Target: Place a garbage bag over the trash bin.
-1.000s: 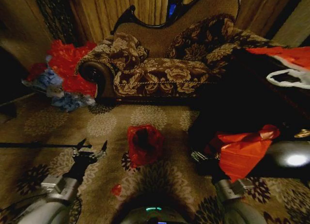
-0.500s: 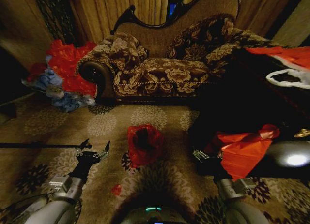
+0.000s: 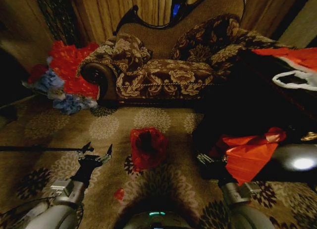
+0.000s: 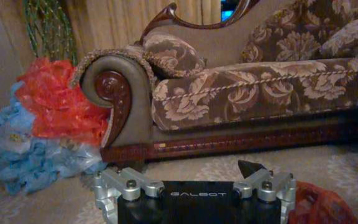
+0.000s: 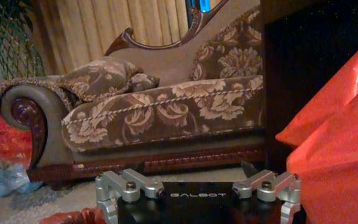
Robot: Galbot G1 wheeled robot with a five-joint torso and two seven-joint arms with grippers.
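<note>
The room is dim and warm-toned. In the head view, dark shadow covers the right side, broken by a bright glare spot (image 3: 303,163) on a glossy dark surface. Straight lines bow near the edges. The sofa (image 4: 253,93) looks soft and slightly blurred in the left wrist view.

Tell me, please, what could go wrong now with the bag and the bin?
The bag already covers the bin, but it looks loose and crumpled, so it may slip off. The open left gripper is low beside it and could snag the thin plastic. The right gripper sits against the orange-red bundle and might drag it.
</note>
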